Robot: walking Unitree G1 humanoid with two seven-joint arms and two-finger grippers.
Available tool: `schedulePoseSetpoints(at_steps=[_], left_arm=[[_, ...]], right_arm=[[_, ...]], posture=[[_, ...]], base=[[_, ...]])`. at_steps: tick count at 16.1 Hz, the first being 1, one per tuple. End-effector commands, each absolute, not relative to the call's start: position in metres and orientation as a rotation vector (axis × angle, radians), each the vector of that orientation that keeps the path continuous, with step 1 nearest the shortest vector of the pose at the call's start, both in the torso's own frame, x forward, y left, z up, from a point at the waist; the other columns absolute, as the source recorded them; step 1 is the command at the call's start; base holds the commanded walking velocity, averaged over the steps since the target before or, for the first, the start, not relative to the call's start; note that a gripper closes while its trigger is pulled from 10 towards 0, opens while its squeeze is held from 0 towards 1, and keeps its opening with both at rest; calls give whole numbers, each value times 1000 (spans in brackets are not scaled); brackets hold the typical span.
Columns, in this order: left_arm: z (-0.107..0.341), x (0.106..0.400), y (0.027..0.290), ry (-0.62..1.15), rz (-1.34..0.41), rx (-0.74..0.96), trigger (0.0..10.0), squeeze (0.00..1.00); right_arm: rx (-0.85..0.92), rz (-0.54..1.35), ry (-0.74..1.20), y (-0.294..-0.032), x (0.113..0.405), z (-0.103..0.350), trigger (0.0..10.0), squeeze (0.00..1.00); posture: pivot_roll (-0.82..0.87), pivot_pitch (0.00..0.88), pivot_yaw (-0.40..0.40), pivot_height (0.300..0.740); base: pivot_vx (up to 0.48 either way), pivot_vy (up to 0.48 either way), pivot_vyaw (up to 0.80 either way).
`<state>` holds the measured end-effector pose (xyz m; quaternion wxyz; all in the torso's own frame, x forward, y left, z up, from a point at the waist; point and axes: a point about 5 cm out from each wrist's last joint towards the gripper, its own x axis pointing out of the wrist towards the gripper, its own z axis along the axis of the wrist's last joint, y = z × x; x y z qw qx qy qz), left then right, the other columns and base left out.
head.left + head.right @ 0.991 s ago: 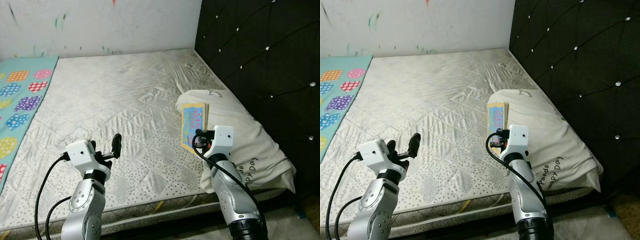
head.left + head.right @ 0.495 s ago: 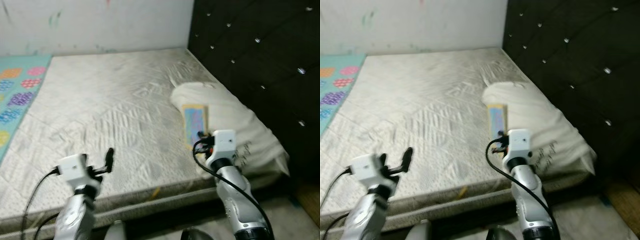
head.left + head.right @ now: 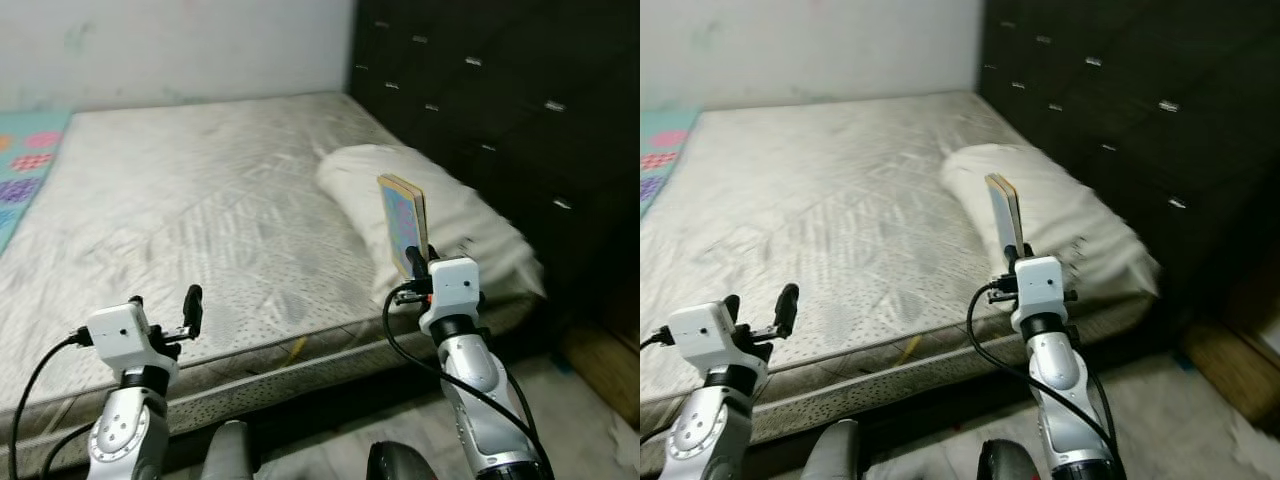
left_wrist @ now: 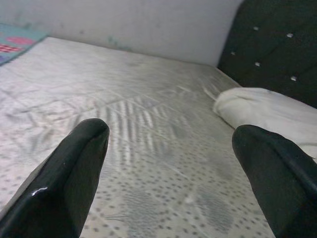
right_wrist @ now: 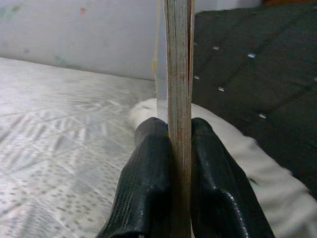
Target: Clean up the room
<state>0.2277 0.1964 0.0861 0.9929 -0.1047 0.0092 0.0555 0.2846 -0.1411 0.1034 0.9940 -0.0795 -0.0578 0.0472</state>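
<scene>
Head stereo downward; wrist cameras forward

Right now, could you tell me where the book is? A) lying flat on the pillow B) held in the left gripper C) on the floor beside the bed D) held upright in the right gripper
D: the right gripper is shut on the book, holding it upright in front of the pillow.
</scene>
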Motion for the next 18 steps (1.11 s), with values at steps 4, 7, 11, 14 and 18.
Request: schedulePoseSetpoints(at_steps=[4,7,11,14,18], left_arm=[[84,232,192,50,124,-240,10000,0],[84,232,190,56,122,-252,10000,0],[84,233,189,62,113,-253,10000,0],[85,234,187,65,109,-259,10000,0],[84,234,187,66,110,-259,10000,0]], right_arm=[[-148,126,-165,-135,285,111,10000,0],[-129,164,-169,-129,283,111,10000,0],[-117,181,-168,-127,283,111,10000,0],[-114,199,-168,-125,281,110,10000,0],[-103,205,-166,-125,280,110,10000,0]], posture=[[-74,0,-20,653],[-73,0,-18,653],[-73,0,-17,623],[-75,0,-16,623],[-75,0,-17,623]], base=[[0,0,0],[0,0,0],[0,0,0],[0,0,0],[0,0,0]])
